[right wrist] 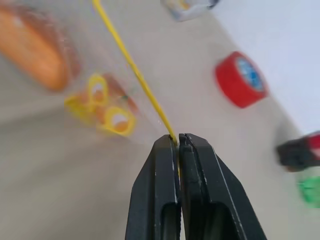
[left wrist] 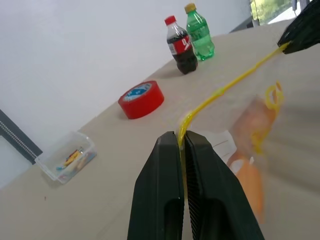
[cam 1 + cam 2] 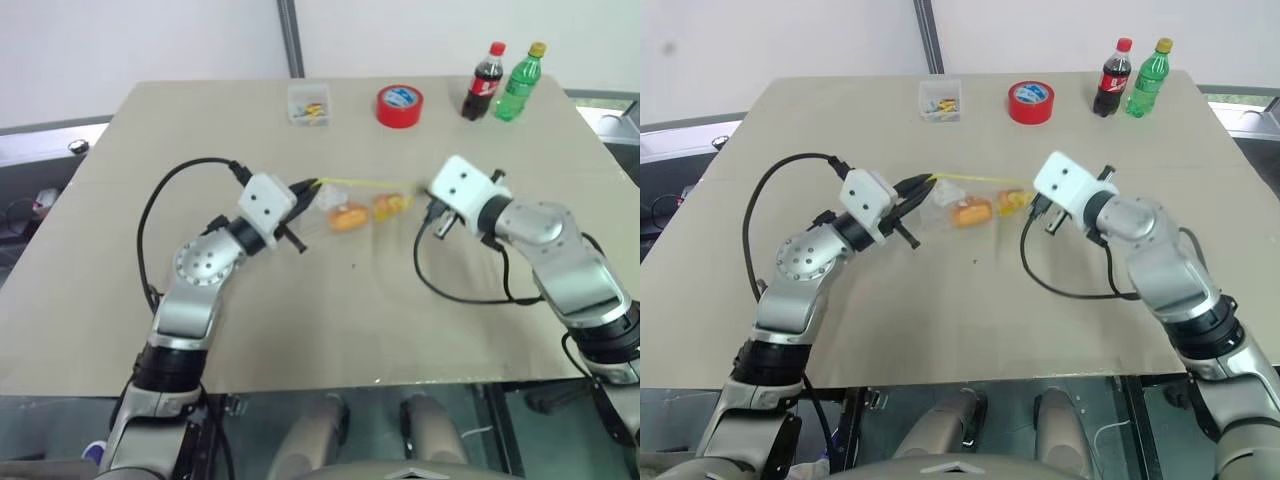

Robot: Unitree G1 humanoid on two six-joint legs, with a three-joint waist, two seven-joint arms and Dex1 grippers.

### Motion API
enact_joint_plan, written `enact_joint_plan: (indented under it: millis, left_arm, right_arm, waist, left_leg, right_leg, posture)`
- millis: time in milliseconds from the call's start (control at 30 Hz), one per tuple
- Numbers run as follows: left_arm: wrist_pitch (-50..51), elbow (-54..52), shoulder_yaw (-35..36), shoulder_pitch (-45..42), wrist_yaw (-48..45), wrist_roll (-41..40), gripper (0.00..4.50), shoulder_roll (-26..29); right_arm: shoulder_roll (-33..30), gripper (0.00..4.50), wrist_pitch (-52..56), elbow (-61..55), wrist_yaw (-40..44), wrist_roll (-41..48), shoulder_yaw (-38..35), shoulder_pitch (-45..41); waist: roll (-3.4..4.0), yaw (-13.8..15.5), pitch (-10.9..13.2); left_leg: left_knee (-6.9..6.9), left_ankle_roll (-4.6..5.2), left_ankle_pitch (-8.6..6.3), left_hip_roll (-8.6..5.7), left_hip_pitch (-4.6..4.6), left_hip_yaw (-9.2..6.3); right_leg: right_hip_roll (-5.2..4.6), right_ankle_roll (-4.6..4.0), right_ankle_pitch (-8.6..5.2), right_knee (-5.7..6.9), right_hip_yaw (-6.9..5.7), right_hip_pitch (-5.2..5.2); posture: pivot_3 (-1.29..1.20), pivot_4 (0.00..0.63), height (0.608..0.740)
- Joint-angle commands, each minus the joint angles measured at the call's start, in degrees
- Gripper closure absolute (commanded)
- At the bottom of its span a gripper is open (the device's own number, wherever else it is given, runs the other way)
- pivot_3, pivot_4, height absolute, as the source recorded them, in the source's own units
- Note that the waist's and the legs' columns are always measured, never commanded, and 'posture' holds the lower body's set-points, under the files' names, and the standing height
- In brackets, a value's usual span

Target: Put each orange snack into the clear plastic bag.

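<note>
Along the top edge of the table (image 3: pixel 90 300) in the left eye view stand four things, well apart from the arms: a small clear box (image 3: pixel 309 104) of coloured bits at upper centre, a red tape roll (image 3: pixel 400 105) to its right, then a cola bottle (image 3: pixel 485 82) and a green bottle (image 3: pixel 521 82) side by side at the upper right. Nothing lies between them and the bag; the tabletop around the bag is bare, apart from the black cables looping from each wrist.

The bag (image 3: pixel 350 205) hangs at the middle of the frame, stretched between the two arms and lifted off the table. The left gripper (image 2: pixel 182 142) is clamped on one end of the yellow seal strip (image 2: pixel 230 85), fingers pressed together with the strip pinched between them. The right gripper (image 1: pixel 177 142) is closed the same way on the other end, so the strip runs as a taut yellow line from one to the other.

The bag is transparent and crinkled, sagging below the strip. Both snacks sit inside it: one snack (image 3: pixel 348 216), orange and oval, nearer the left gripper, and a second snack (image 3: pixel 390 206) nearer the right gripper, partly behind yellow ring markings on the plastic. In the wrist views they show as blurred orange shapes through the film.
</note>
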Motion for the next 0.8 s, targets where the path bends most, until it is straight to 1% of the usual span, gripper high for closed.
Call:
enact_joint_plan:
  millis: [33,167,233,300,367,433,500,533,600,633,667,733,767,800]
  left_arm:
    - [-1.30,4.59,3.47,-4.67,0.97,-0.80,4.50,0.32]
    - [-4.42,18.67,1.59,-16.07,-2.02,-0.08,4.50,-0.40]
    - [-6.78,22.67,1.05,-18.93,-2.79,0.39,4.50,-0.61]
    - [-9.17,24.16,0.77,-19.96,-3.82,0.43,4.50,-0.54]
    - [-10.58,22.16,0.01,-17.90,-7.25,-0.54,4.50,0.24]
    - [-11.75,19.04,-0.90,-14.38,-9.58,-0.60,4.50,0.97]
    - [-13.16,16.58,-2.09,-10.13,-10.37,0.73,4.50,1.42]
    - [-13.39,15.67,-2.74,-8.23,-10.39,1.44,4.50,1.48]
    - [-13.81,13.01,-4.94,-3.65,-11.66,2.45,3.74,1.69]
    - [-12.87,11.56,-5.50,-1.74,-12.32,2.04,3.45,1.65]
    - [-12.40,10.18,-6.01,-0.12,-13.14,1.96,2.99,2.03]
    - [-9.29,6.41,-5.68,2.85,-14.69,-0.05,1.94,2.93]
    - [-6.97,4.31,-4.85,4.06,-15.19,-1.70,1.51,3.27]
    - [-4.81,2.37,-3.72,5.19,-15.33,-3.27,0.93,3.65]
  right_arm:
    - [-1.76,4.46,-4.70,7.05,-3.62,-4.77,-3.66,-3.45]
    - [-1.75,4.46,-13.37,18.00,-7.03,-7.83,-4.02,-10.72]
    - [-2.07,4.46,-15.46,19.95,-7.26,-8.32,-4.47,-12.02]
    - [-2.49,4.46,-15.04,18.15,-6.05,-7.14,-6.10,-11.45]
    - [-4.24,4.46,-14.52,11.93,-1.90,-4.64,-7.42,-7.37]
    - [-4.31,4.46,-11.55,5.23,0.31,-1.91,-9.61,-2.22]
    - [-4.81,4.46,-8.35,-1.41,3.68,1.39,-10.67,4.24]
    - [-4.60,4.46,-6.17,-3.92,3.87,1.93,-11.06,7.10]
    - [-6.39,4.50,-5.54,-7.89,5.06,0.63,-9.23,14.17]
    - [-6.36,4.50,-5.64,-9.16,4.75,0.27,-9.08,16.87]
    - [-5.64,4.17,-5.23,-10.16,4.24,0.80,-9.73,19.08]
    - [-6.27,3.41,-5.58,-12.36,4.94,1.40,-10.79,23.82]
    - [-5.98,2.98,-5.05,-13.67,5.29,2.69,-12.36,25.80]
    - [-5.62,2.42,-4.33,-15.20,5.70,4.19,-14.21,27.68]
  waist:
    - [-0.01,0.04,0.00]
    - [-0.04,0.15,0.03]
    - [-0.04,0.03,0.02]
    - [-0.05,-0.26,0.02]
    - [-0.05,-0.43,0.02]
    - [-0.04,-0.66,0.01]
    - [-0.02,-1.16,0.00]
    - [-0.02,-1.28,0.00]
    - [0.00,-1.35,-0.01]
    - [0.00,-1.32,-0.01]
    - [0.01,-1.34,0.00]
    - [0.02,-1.23,0.00]
    - [0.02,-1.07,0.00]
    - [0.02,-0.99,0.00]
  left_leg:
    - [0.00,0.00,0.00,0.00,0.00,0.00]
    - [0.04,0.01,0.01,-0.06,-0.06,-0.02]
    - [0.05,0.01,0.01,-0.07,-0.10,-0.04]
    - [-0.04,0.01,0.00,-0.05,-0.10,-0.04]
    - [-0.15,0.05,-0.02,-0.05,-0.14,0.00]
    - [-0.14,0.05,-0.02,-0.04,-0.26,-0.05]
    - [-0.17,0.06,-0.02,-0.04,-0.53,-0.08]
    - [-0.08,0.06,-0.02,-0.05,-0.66,-0.08]
    - [0.09,0.06,-0.02,-0.05,-0.78,-0.14]
    - [0.12,0.06,-0.02,-0.06,-0.77,-0.15]
    - [0.16,0.06,-0.02,-0.07,-0.74,-0.13]
    - [0.24,0.06,-0.01,-0.07,-0.67,-0.04]
    - [0.24,0.06,-0.01,-0.09,-0.62,-0.04]
    - [0.24,0.06,-0.01,-0.08,-0.55,-0.04]
  right_leg:
    - [0.00,0.00,0.00,-0.01,0.00,0.00]
    - [0.09,0.01,0.01,-0.05,-0.05,0.00]
    - [0.09,0.02,0.01,-0.09,-0.07,0.00]
    - [-0.02,0.02,0.01,-0.27,-0.05,0.00]
    - [-0.14,0.02,0.01,-0.35,0.00,-0.07]
    - [-0.16,0.02,0.00,-0.39,-0.06,-0.18]
    - [-0.18,0.02,0.00,-0.39,-0.09,-0.40]
    - [-0.18,0.02,0.00,-0.36,-0.10,-0.50]
    - [-0.16,0.02,0.01,-0.24,-0.18,-0.54]
    - [-0.16,0.02,0.02,-0.20,-0.18,-0.53]
    - [-0.16,0.02,0.02,-0.13,-0.18,-0.52]
    - [-0.14,0.06,0.07,0.09,-0.06,-0.51]
    - [-0.16,0.06,0.08,0.19,-0.05,-0.51]
    - [-0.16,0.06,0.07,0.25,-0.05,-0.47]
  posture:
    - [0.00,0.150,0.710]
    - [0.00,0.150,0.710]
    - [0.00,0.150,0.710]
    - [0.00,0.150,0.710]
    - [0.00,0.150,0.710]
    - [0.00,0.150,0.710]
    - [0.00,0.150,0.710]
    - [0.00,0.150,0.710]
    - [0.00,0.150,0.710]
    - [0.00,0.150,0.710]
    - [0.00,0.150,0.710]
    - [0.00,0.150,0.710]
    - [0.00,0.150,0.710]
    - [0.00,0.150,0.710]
